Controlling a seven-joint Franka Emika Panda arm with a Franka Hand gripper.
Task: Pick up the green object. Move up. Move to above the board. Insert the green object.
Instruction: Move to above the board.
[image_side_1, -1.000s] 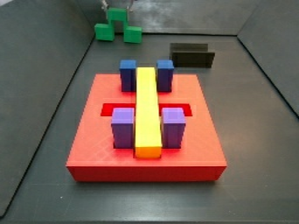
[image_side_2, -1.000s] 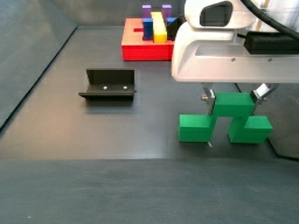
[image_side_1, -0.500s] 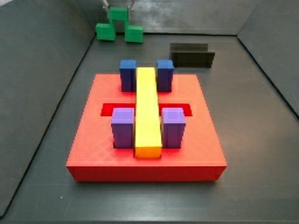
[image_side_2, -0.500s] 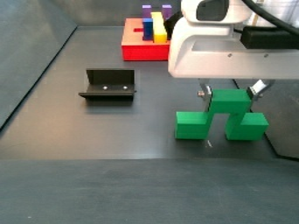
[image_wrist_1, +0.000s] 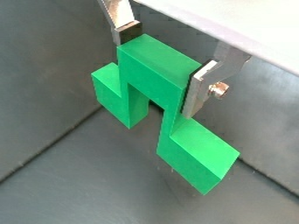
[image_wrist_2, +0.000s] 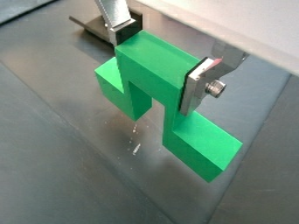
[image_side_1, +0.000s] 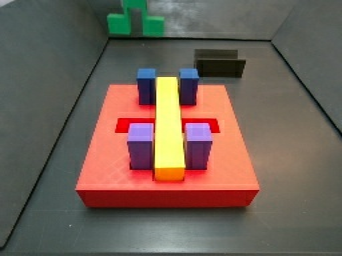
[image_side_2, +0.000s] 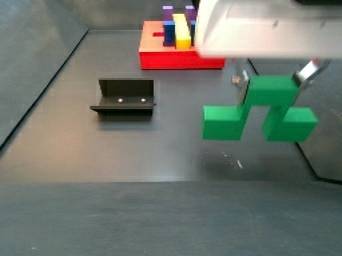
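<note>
Bright green bridge-shaped block (image_side_2: 261, 110) between silver gripper (image_wrist_1: 158, 59) plates; red square board (image_side_1: 168, 150) bearing yellow bar (image_side_1: 168, 123), purple blocks (image_side_1: 199, 143).

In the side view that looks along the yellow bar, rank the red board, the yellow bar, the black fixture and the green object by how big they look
1. The board, largest.
2. The yellow bar.
3. The fixture and the green object, held by the hand, look about alike; both sit far from that camera, so I won't rank them.

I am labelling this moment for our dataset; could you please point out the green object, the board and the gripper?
green object (image_side_2: 271, 92), side view: front face of its raised centre cube.
board (image_side_1: 107, 160), side view: bare red top surface.
gripper (image_wrist_1: 158, 54), wrist view: midway between its fingers, shut on the green object's centre cube.
</note>
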